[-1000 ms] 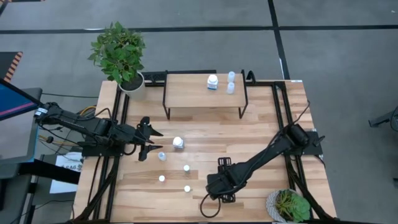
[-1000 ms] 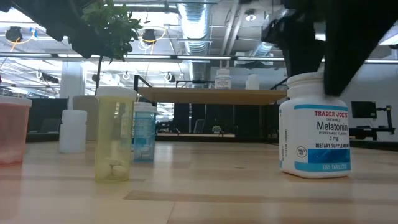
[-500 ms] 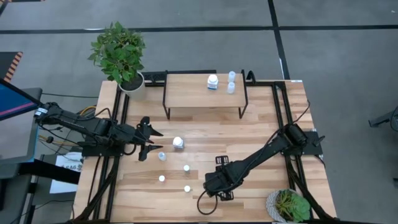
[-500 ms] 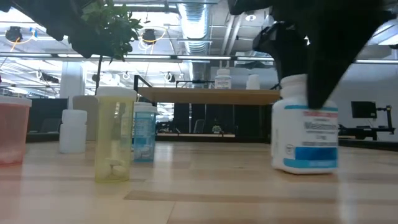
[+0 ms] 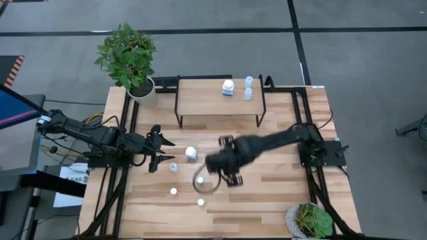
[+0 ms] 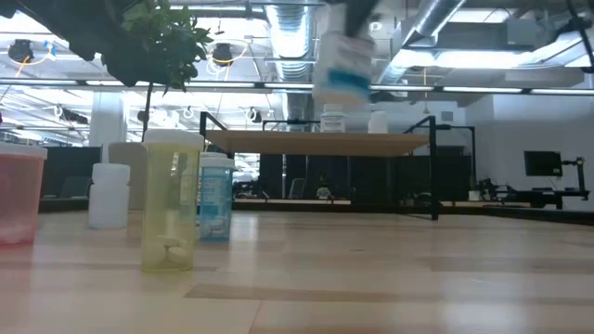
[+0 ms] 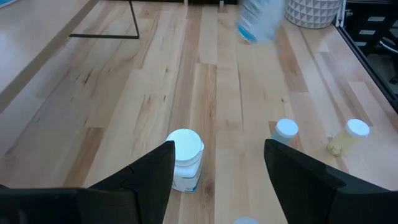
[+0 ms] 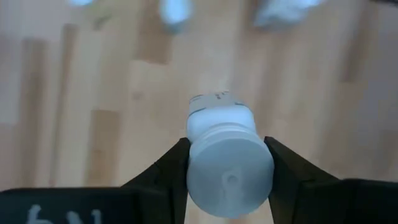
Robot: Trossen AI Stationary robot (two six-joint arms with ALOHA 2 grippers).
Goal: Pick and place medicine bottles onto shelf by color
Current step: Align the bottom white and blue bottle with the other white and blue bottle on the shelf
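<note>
My right gripper is over the middle of the table, shut on a chunky white bottle with a blue-and-white label, which also shows in the right wrist view. My left gripper is open and empty at the table's left. Just ahead of it stand another chunky white bottle and a pale blue one. Small whitish bottles stand nearer the front. The wooden shelf at the far side carries one white bottle and two pale blue ones. My right gripper pinches the white bottle at its cap end between its two fingers, one on each side. The cap faces my wrist and the body points away, along the fingers. The bottle is lifted well clear of the table and looks slightly tilted in the low view.
A potted plant stands at the far left corner and another at the near right corner. In the low view a yellowish bottle, a blue one and a white one stand at the left.
My right gripper has risen from the near part of the table and swung quickly toward the far edge and the left, carrying the white labelled bottle. The bottle stood on the table a second ago and is now lifted high and clear.
</note>
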